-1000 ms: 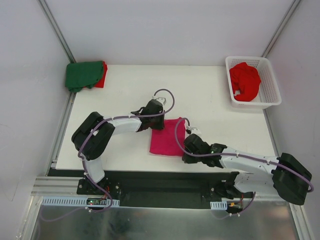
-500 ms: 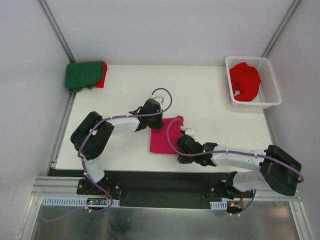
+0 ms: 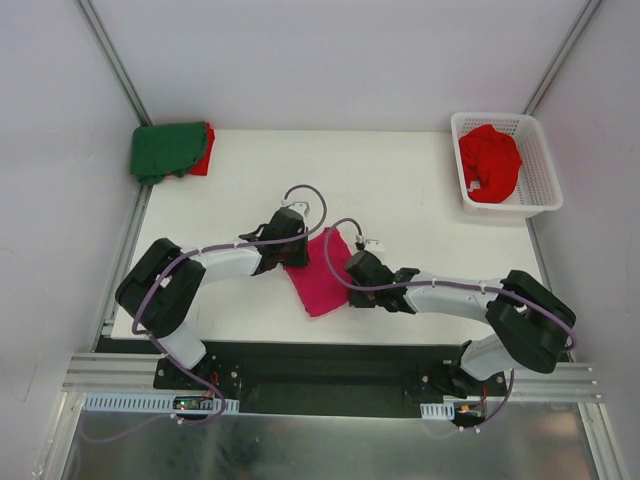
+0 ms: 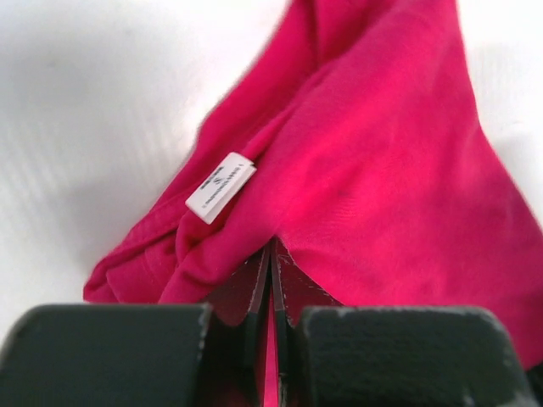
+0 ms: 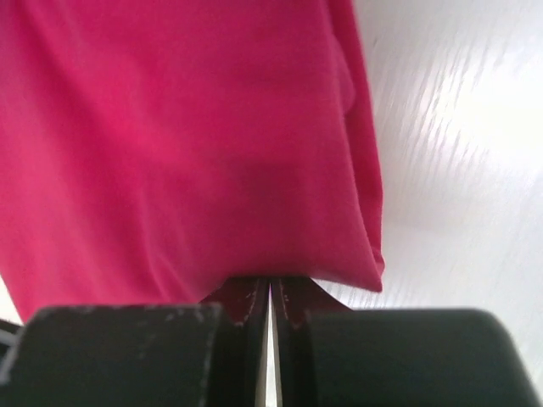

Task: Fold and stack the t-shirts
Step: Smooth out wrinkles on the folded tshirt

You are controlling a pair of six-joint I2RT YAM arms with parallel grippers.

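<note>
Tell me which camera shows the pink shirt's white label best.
Left wrist: the label lies on the pink shirt, near the lens. Right wrist shows only plain cloth; top external shows the shirt but no label.

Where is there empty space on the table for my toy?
The widest bare stretch is the far middle of the table, between the green t-shirt and the white basket. There is also room on the basket's near side. The middle is crowded: the left arm and right arm meet over the magenta t-shirt.
</note>
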